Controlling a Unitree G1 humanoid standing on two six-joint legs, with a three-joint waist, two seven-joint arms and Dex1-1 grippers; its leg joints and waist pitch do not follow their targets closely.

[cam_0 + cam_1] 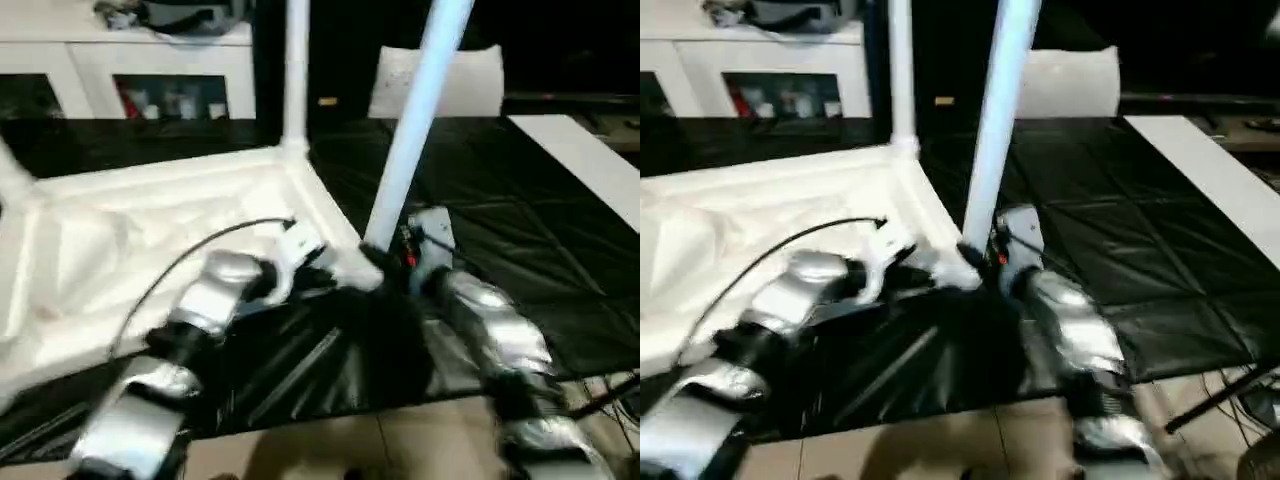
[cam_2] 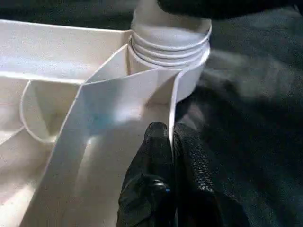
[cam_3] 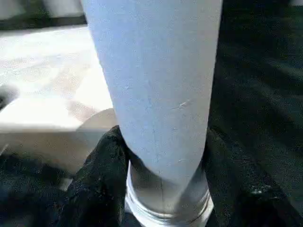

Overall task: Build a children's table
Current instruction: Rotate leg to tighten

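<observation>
Three legs stand upright from the upturned tabletop (image 1: 150, 230) on the black mat (image 1: 500, 230) in the head views: the far leg (image 1: 296, 70), the near leg (image 1: 415, 120) and one at the far left corner, only partly in view. Left wrist view: the left gripper (image 2: 171, 142) pinches the tabletop's rim, jaws together. Right wrist view: the right gripper (image 3: 163, 156) clamps the near leg's base.
</observation>
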